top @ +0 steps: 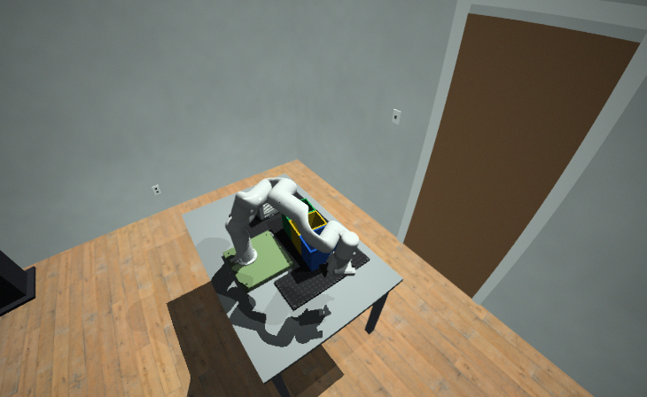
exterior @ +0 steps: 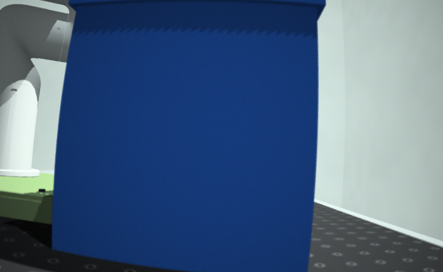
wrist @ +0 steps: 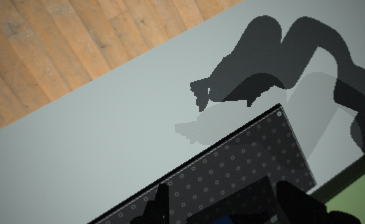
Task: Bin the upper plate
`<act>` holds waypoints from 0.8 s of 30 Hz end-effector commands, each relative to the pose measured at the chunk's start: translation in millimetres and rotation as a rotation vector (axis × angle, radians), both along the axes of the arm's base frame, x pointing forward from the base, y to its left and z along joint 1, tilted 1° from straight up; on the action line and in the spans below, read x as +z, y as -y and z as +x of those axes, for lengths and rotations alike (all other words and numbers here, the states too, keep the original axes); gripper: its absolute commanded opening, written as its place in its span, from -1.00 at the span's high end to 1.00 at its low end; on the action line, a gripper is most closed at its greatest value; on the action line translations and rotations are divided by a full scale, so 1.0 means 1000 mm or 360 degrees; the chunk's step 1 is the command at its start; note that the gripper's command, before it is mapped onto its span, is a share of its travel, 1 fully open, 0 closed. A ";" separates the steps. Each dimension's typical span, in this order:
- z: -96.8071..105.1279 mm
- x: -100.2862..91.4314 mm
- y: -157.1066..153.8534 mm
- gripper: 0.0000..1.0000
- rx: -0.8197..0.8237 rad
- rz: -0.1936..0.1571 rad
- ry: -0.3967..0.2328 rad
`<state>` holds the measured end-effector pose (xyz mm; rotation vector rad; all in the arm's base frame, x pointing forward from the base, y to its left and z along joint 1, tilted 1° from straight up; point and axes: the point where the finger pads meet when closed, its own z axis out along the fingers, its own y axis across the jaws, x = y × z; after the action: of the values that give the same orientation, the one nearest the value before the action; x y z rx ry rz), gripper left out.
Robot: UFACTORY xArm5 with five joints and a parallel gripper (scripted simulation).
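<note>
The blue bin [top: 315, 255] [exterior: 182, 135] stands upright on the black perforated mat [top: 311, 288] [exterior: 368, 243] [wrist: 263, 150], at the near end of a row with a yellow bin [top: 317, 218] and a green bin [top: 308, 202]. The rack K1 [top: 269, 209] shows only partly behind the arm, and its plates are too small to make out. My gripper [top: 333, 269] [wrist: 222, 201] is open and empty. It hangs high over the mat just beside the blue bin's near side. A sliver of the blue bin [wrist: 224, 220] shows between my fingers in the wrist view.
The arm stands on a green base plate [top: 267, 256] [exterior: 10, 189] [wrist: 358, 200] left of the bins. The grey table [top: 315, 325] [wrist: 108, 150] ends close in front of the mat, with wooden floor [wrist: 43, 45] beyond. The arm's upper links pass over the bins.
</note>
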<state>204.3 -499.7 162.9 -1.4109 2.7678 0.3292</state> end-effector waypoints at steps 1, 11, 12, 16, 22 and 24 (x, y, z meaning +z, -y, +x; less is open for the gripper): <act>0.015 0.006 -0.008 -1.00 0.0062 -0.0013 0.0008; 0.047 0.015 -0.032 -1.00 0.0257 -0.0023 0.0031; 0.047 0.015 -0.032 -1.00 0.0257 -0.0023 0.0031; 0.063 0.019 -0.045 -1.00 0.0466 -0.0028 0.0066; 0.080 0.025 -0.061 -1.00 0.0504 -0.0033 0.0063; 0.088 0.027 -0.069 -1.00 0.0609 -0.0035 0.0080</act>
<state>281.0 -440.7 185.0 -1.8397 2.5169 0.2807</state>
